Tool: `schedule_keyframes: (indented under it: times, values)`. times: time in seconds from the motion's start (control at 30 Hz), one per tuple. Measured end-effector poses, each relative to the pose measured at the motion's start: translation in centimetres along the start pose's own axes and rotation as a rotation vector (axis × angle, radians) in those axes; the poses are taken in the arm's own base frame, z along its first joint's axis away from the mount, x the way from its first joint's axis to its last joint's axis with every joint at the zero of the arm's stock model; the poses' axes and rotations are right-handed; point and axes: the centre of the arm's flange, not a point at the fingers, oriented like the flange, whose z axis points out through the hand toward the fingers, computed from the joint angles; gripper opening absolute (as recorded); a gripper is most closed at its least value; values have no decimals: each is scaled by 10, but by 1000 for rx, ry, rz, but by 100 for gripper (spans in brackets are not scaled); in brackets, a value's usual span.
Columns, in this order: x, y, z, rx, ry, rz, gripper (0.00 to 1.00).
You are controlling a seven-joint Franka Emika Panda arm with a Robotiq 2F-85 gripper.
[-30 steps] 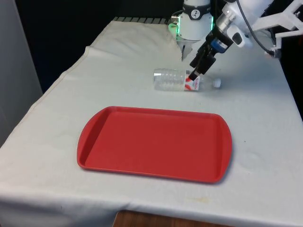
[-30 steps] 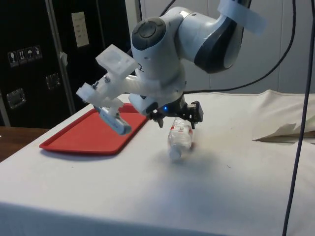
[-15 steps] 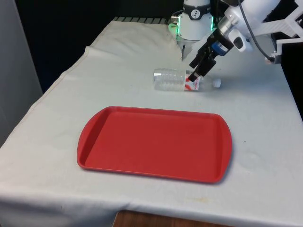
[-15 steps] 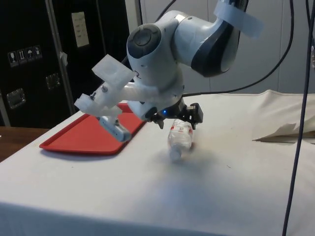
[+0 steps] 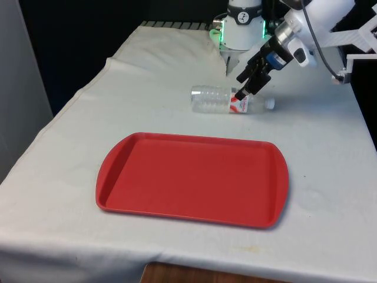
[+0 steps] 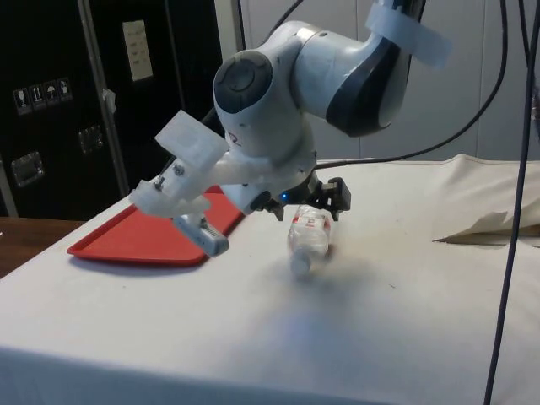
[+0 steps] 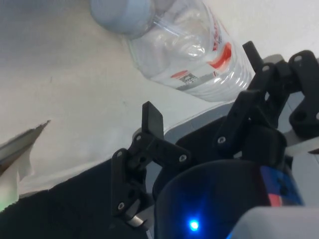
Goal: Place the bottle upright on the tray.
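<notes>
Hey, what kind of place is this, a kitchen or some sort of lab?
Probably a robot lab: a white-clothed table holding one red plastic tray and a clear plastic bottle, dark equipment cabinets behind.

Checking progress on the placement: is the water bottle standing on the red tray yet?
No, the water bottle lies on its side on the white cloth beyond the empty red tray.

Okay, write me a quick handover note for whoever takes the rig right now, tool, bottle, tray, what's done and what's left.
Tool: open, low over the bottle's label end, both fingers still above the bottle, which is not between them; not closed on it.
Bottle: clear plastic, red and white label, lying on its side on the white cloth, cap pointing to the front view's right.
Tray: red, nothing on it, nearer the front camera than the bottle.
Done: tool brought down to the bottle.
Left: grip, lift, carry to the tray, stand it upright, let go.
</notes>
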Motion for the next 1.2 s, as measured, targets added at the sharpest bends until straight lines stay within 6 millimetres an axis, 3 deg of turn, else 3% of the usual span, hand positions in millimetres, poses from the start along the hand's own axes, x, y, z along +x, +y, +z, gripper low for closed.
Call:
schedule_keyframes:
  times: [1.2]
  values:
    - [45,-4,-3,-17,-164,36,100]
